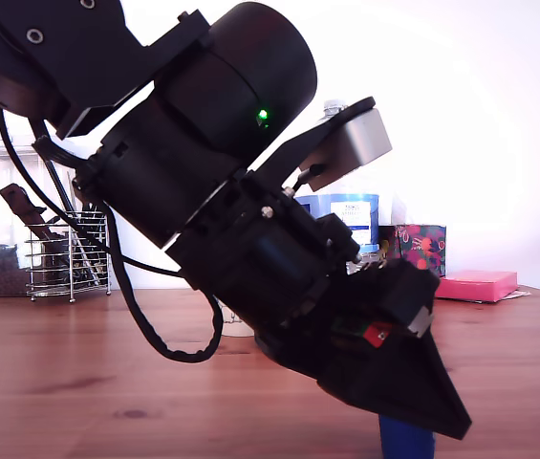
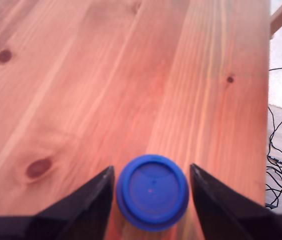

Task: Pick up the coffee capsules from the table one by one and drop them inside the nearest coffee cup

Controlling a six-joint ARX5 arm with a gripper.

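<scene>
Claw (image 2: 150,192) open, jaws straddling blue capsule (image 2: 152,191) standing on tabletop (image 2: 131,75), small gaps each side, nothing gripped yet; placement centres the pod for closing, judged pre-grasp.

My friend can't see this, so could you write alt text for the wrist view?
A blue coffee capsule sits between the two black fingers of the open tool, seen from above. Beneath lies a reddish-brown wooden table with dark knots.
</scene>
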